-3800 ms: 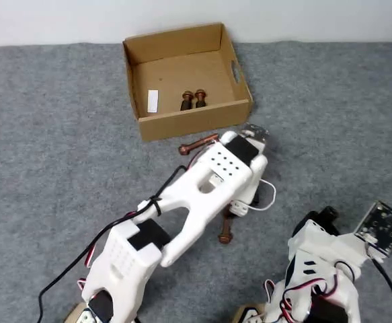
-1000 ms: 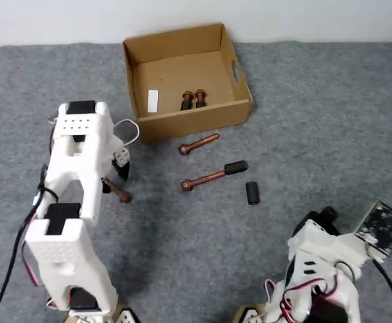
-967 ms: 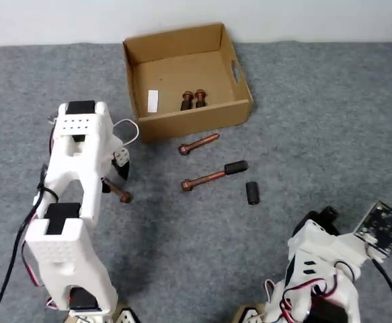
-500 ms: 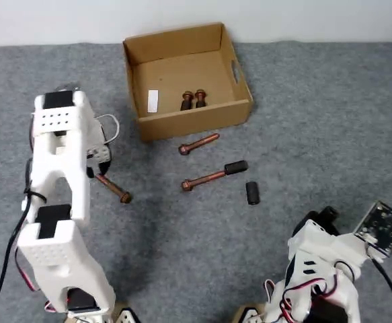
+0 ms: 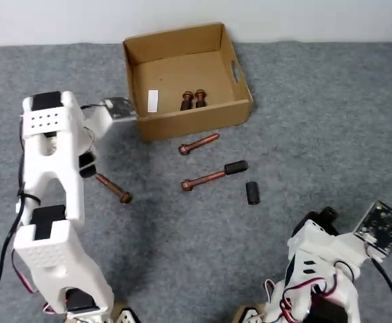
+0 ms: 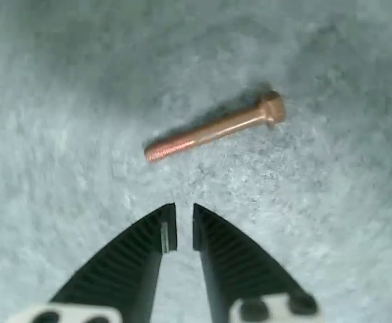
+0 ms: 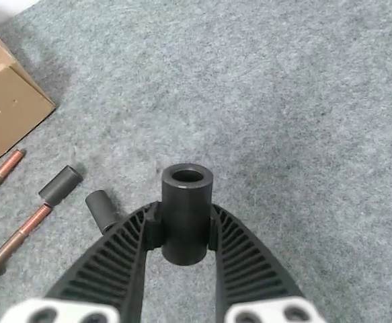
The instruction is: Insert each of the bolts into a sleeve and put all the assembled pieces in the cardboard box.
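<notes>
Lying flat on the grey carpet (image 5: pixel 317 121), a loose copper bolt (image 6: pixel 216 128) sits just ahead of my left gripper (image 6: pixel 184 225), whose jaws stand almost together on nothing. I see open carpet all round it. My right gripper (image 7: pixel 182 229) clamps an upright black sleeve (image 7: pixel 187 214). A second bolt (image 5: pixel 198 144) lies just beside the cardboard box (image 5: pixel 194 118), at its front wall. A third bolt (image 5: pixel 206 177) and a loose sleeve (image 5: pixel 251 192) lie farther out. Two assembled pieces (image 5: pixel 193 100) rest inside the box.
</notes>
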Robot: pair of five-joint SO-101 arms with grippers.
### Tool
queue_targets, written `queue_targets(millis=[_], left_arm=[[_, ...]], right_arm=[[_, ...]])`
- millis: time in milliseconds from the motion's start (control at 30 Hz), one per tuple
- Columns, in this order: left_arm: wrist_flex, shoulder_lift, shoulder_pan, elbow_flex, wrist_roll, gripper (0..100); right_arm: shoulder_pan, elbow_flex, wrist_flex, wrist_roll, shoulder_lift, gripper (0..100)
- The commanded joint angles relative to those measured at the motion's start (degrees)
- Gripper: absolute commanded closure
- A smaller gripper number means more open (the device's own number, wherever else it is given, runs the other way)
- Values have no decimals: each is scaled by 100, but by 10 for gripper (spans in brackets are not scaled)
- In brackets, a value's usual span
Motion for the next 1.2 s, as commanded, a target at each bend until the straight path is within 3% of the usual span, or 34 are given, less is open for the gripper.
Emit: queue_targets(millis=[0,67,367,700,1167], left_arm=[[167,-316,202,-180,-615,851],[167,-316,316,-180,-782,809],[-123,378,510,-189,-1837,808],[-571,1046,756,-189,-2013,810],[-598,1495,1213,-215,-1987,864]], right_arm=[[48,-35,-92,62,-4,989],[48,-35,-110,62,-4,989],[48,35,-180,299,4,989],[66,44,-180,299,4,989],[66,88,-180,299,4,989]])
